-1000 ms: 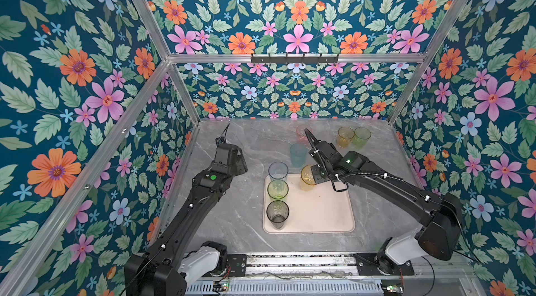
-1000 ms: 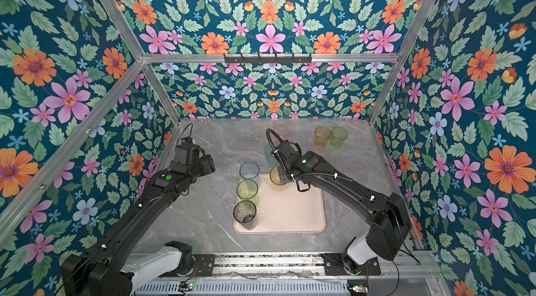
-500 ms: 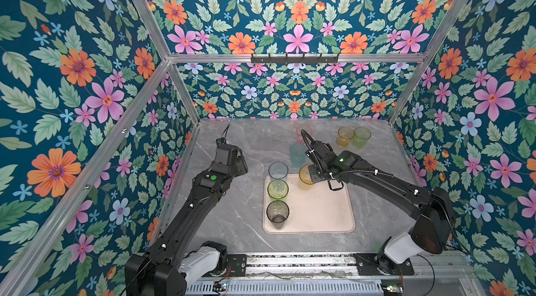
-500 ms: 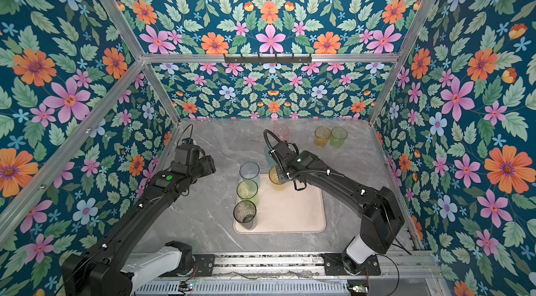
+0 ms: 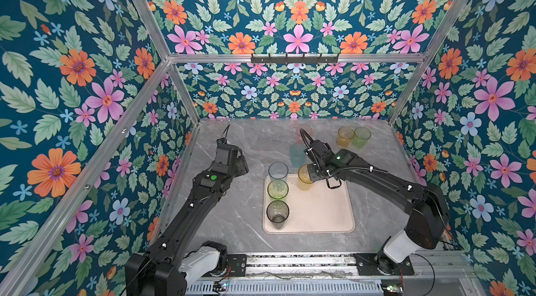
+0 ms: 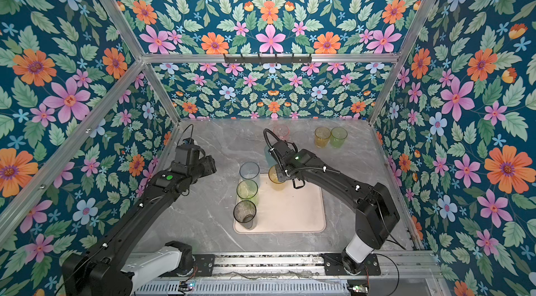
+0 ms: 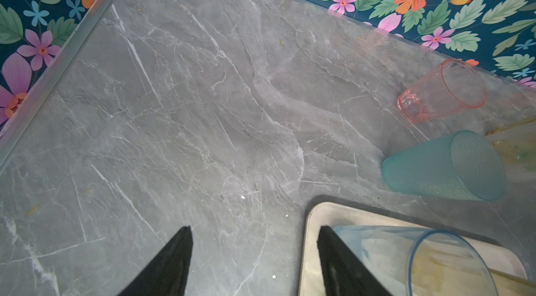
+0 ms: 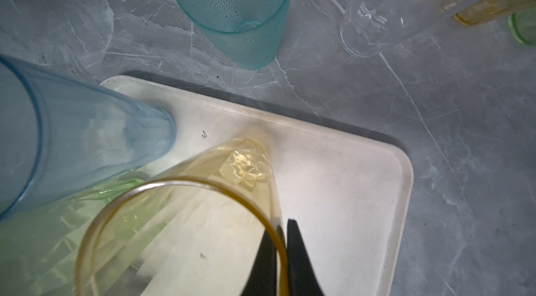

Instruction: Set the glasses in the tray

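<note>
we're seeing the right pincer [image 8: 281, 246] clamped on the amber glass [image 5: 305, 178] by its rim, glass just under it at 12 o'clock on the tray [image 5: 322, 210], left pincer [image 7: 255, 230] wide open, empty, off at the tray's 10 o'clock

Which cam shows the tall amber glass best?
Right wrist: the tall amber glass is close up, its rim pinched between the right fingers, base over the tray. Both top views show it small at the tray's far edge, the grip hidden. Left wrist: not clearly visible.
</note>
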Available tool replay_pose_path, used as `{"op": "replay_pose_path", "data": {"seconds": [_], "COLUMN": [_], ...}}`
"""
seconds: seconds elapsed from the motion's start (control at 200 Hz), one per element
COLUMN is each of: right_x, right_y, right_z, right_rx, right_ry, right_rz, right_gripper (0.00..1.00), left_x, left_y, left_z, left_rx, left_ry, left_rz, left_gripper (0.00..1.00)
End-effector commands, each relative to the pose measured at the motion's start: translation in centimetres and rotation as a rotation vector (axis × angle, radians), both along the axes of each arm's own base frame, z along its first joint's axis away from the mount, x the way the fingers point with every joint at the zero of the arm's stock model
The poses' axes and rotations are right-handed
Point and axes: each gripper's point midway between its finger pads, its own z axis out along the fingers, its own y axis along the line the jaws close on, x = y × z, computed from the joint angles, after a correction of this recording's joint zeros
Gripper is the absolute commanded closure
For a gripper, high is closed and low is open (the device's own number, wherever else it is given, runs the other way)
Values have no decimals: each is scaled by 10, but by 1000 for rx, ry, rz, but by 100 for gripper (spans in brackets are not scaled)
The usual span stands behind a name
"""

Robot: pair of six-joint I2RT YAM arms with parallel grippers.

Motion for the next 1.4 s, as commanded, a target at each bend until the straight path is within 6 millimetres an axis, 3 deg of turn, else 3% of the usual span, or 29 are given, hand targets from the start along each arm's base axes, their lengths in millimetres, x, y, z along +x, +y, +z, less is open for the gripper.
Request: {"op": "replay_pose_path", "data": {"seconds": [0.0, 0.375, 0.39, 0.425, 0.805, 0.935, 1.395], "right_x": [6, 7, 8, 8, 12, 12, 12], "right_y": [3, 1, 2, 2, 6, 9, 9], "right_z": [2, -7, -18, -20, -21, -20, 3], "right_rx": [14, 3, -16, -19, -11, 5, 13], "right_ry": [-16, 3, 26, 29, 32, 38, 23], "right_rz": [-8, -15, -13, -16, -22, -23, -10], "right_gripper": [100, 100, 100, 100, 100, 85, 70], "left_x": [4, 3, 3, 3, 4, 4, 4], "left_y": [-3, -4, -4, -4, -4, -6, -9], "left_z": [5, 1, 1, 2, 3, 1, 3], "left_rx": [-15, -26, -27, -25, -23, -30, -49], "left_ry": [-21, -11, -13, -14, -12, -11, -18], "left_rz": [-6, -7, -6, -7, -9, -17, -22], "left_gripper": [29, 30, 30, 30, 30, 30, 29]}}
